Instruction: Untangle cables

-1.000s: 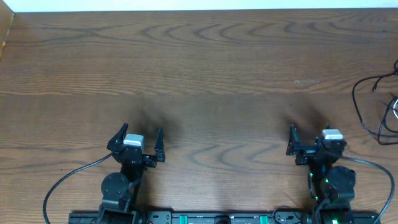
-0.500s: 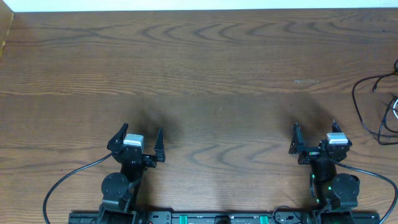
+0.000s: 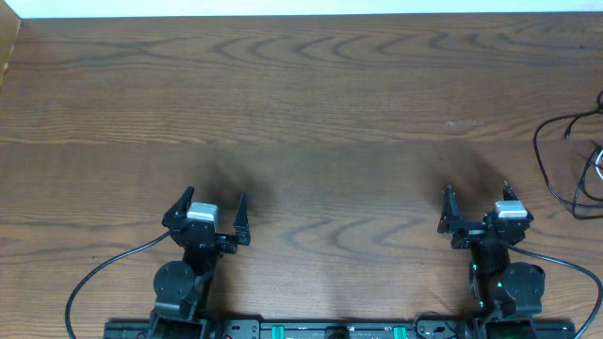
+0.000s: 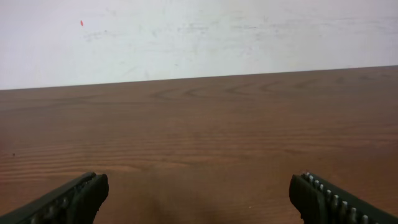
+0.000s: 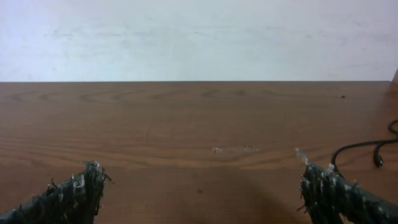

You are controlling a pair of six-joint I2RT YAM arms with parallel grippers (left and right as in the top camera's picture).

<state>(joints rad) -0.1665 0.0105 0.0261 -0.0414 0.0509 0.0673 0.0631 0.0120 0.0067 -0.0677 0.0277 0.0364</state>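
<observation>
Both the left end effector point(image 3: 215, 199) and the right end effector point(image 3: 477, 194) are seen wide open, empty. At the far right edge of the table point(image 3: 311, 94) the cables point(image 3: 537, 149) are located, partly cut off. Risk noted: loops may be dragged off or tightened if one strand is pulled blindly

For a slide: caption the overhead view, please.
Open left gripper and right gripper above a brown wooden table; thin black cables lie at its right edge.
</observation>
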